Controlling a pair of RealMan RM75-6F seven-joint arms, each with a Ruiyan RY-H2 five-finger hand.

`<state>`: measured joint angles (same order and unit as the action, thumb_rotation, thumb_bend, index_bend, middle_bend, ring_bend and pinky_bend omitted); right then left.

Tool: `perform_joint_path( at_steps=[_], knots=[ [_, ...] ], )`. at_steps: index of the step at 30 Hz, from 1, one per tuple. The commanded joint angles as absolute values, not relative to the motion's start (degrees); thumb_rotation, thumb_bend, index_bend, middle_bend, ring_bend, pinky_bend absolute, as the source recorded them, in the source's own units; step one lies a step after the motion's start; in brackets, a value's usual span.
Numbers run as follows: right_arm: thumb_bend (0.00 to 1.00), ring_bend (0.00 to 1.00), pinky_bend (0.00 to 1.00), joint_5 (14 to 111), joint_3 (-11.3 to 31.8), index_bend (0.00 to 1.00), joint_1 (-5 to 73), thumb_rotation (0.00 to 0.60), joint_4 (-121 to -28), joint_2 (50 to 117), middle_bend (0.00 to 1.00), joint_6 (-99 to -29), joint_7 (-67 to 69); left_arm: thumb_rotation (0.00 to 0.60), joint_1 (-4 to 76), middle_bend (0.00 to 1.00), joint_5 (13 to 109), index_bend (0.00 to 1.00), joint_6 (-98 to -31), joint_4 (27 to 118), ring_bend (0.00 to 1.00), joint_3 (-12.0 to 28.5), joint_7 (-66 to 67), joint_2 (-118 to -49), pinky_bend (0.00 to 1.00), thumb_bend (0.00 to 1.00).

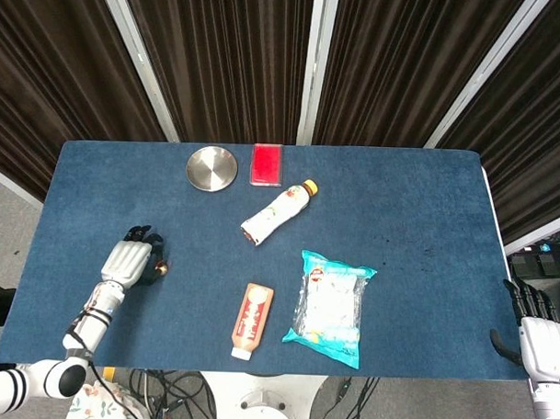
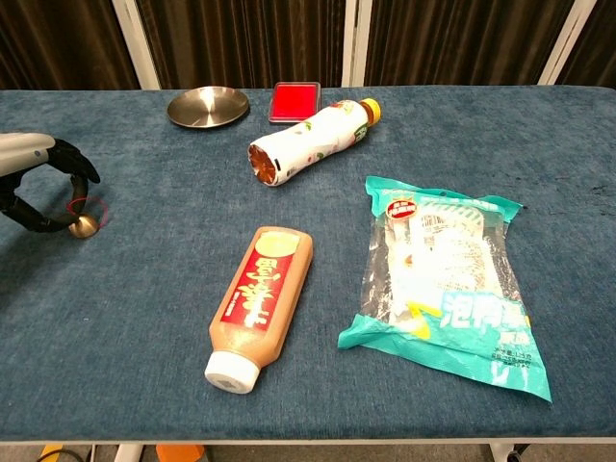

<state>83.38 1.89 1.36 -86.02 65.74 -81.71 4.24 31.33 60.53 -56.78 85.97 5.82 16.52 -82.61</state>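
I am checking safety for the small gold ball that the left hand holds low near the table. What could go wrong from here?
The small gold ball is round and only pinched at the fingertips of the left hand, so it could slip and roll across the table. It is well in from the table's left edge and unlikely to fall off. Its red loop may catch on a finger.

Steel dish (image 1: 211, 168), red box (image 1: 266, 164), tea bottle (image 1: 278, 212), sauce bottle (image 1: 251, 321), snack bag (image 1: 331, 307).

On the tabletop's (image 2: 144, 289) left part the left robot hand (image 2: 38, 188) curls its dark fingers (image 2: 77, 164) around a small brass bell (image 2: 85, 225) resting on the blue cloth. Near the far edge sit a steel dish (image 2: 207, 106) and a red box (image 2: 294, 101), a tea bottle (image 2: 308, 140) lying just in front. Toward the near edge lie a sauce bottle (image 2: 260, 298) and a teal snack bag (image 2: 443, 279).
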Motion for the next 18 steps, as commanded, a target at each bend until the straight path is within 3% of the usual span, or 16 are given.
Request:
perform_joint_path(
  at_steps=[1,9,11,18],
  knots=[
    [0.27,0.00,0.02,83.34,1.90,0.00,1.35,0.600,-85.99,65.73,0.00,-81.70,4.26,0.600,31.35,0.20,60.36,0.61,-56.64,85.84,0.03,5.76,16.65,-82.62,0.00,0.41],
    [0.27,0.00,0.02,83.39,1.91,0.00,1.30,0.600,-86.00,65.71,0.00,-81.80,4.27,0.600,31.08,0.15,61.86,0.19,-56.70,86.04,0.02,5.58,14.81,-81.94,0.00,0.29],
    [0.27,0.00,0.02,83.37,1.93,0.00,1.29,0.600,-86.03,65.66,0.00,-81.85,4.27,0.600,30.79,0.15,62.80,0.14,-57.50,86.43,0.02,5.72,14.04,-81.48,0.00,0.28],
    [0.27,0.00,0.02,83.38,1.96,0.00,1.28,0.600,-86.18,65.68,0.00,-81.87,4.40,0.600,27.62,0.14,66.98,0.12,-63.60,91.92,0.02,5.13,12.38,-77.12,0.00,0.27]
  ],
)
